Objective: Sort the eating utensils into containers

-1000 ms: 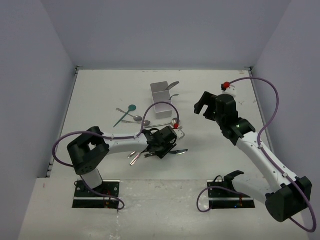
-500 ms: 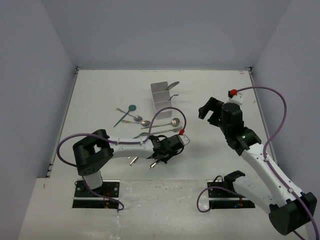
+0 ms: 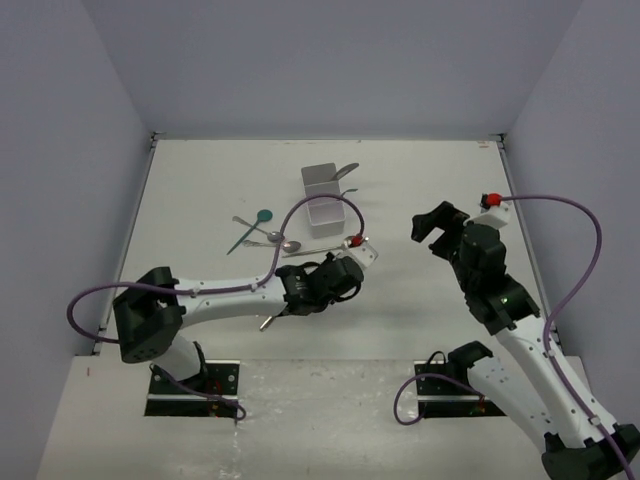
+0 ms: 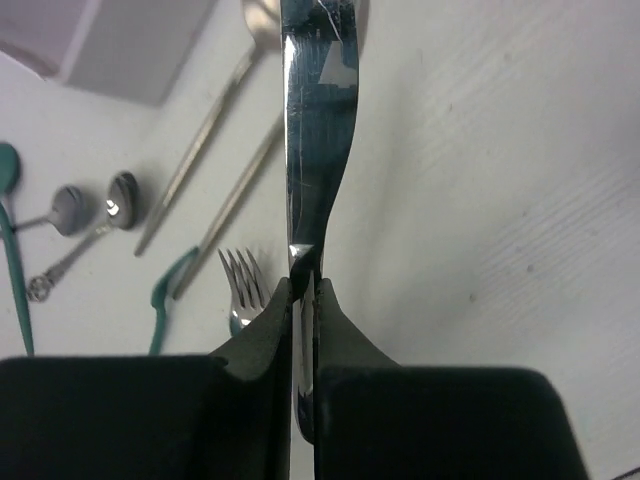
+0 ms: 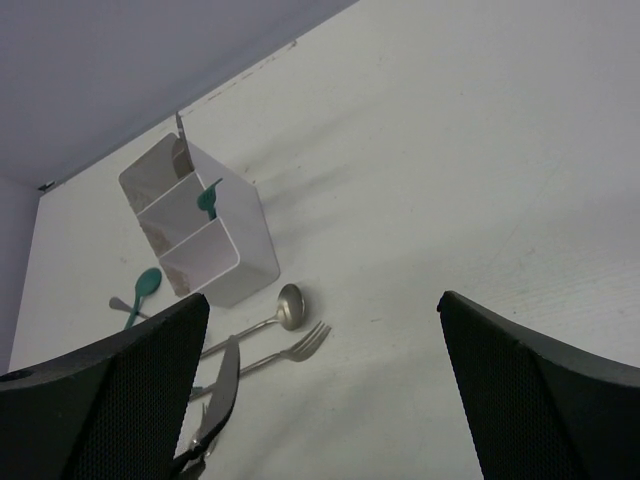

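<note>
My left gripper is shut on a silver knife, whose blade points away from the jaws towards the white three-compartment box. The right wrist view shows the knife held above the table, below the box. A teal utensil stands in the middle compartment and a silver handle in the far one. A silver spoon and fork lie beside the box. My right gripper is open and empty, raised at the right.
A teal spoon and small silver spoons lie left of the box. A silver fork and a teal handle lie under the left gripper. One silver handle shows by the left arm's near side.
My left gripper has lifted the knife off the pile and swung towards the box. My right arm has drawn back to the right and nearer its base.
</note>
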Robot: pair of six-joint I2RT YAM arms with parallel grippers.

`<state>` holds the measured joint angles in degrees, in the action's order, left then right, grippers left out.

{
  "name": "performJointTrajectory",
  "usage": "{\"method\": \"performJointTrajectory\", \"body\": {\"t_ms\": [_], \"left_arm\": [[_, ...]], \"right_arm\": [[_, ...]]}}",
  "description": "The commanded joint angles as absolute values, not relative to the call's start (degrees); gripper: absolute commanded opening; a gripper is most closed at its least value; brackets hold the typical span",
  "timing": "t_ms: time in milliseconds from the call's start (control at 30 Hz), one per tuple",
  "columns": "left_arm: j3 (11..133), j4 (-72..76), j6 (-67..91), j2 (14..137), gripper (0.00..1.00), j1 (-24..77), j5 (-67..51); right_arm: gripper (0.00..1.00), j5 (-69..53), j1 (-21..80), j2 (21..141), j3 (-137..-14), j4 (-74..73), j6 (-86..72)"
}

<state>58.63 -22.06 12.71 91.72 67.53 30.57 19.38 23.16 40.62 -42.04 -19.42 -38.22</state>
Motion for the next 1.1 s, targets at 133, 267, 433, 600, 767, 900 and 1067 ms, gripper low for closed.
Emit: {"method": "performJointTrajectory", "body": {"t_ms": [133,267,433,600,767,900,1067], "left_arm": [[58.54,6.28,-0.33,82.53,0.0,59.17,34.37],[60.2,17.29,-10.61,81.3,0.0,50.46,23.39],[64.59,31.08,-19.58,86.56,0.0,44.3,13.72],[72.05,33.31,-19.86,96.3,0.0,39.73,6.79],[76.11,41.12,-20.66,103.52,0.0,36.92,6.94],[80.41,42.53,-19.86,110.02,0.0,35.42,7.73],[80.42,44.64,-19.25,112.67,0.0,34.89,7.47]], "right_arm": [[0.99,23.29,22.5,40.17,-42.01,-17.84,-39.2],[0.99,22.77,22.24,41.13,-42.89,-17.4,-38.85],[0.99,22.32,22.06,42.8,-43.07,-16.08,-38.41],[0.99,22.33,21.36,45.0,-43.59,-15.47,-38.06],[0.99,19.6,20.13,47.28,-43.68,-14.06,-38.14],[0.99,18.29,18.9,48.95,-43.33,-12.84,-37.62],[0.99,15.65,16.79,50.18,-42.98,-11.25,-36.92]]}}
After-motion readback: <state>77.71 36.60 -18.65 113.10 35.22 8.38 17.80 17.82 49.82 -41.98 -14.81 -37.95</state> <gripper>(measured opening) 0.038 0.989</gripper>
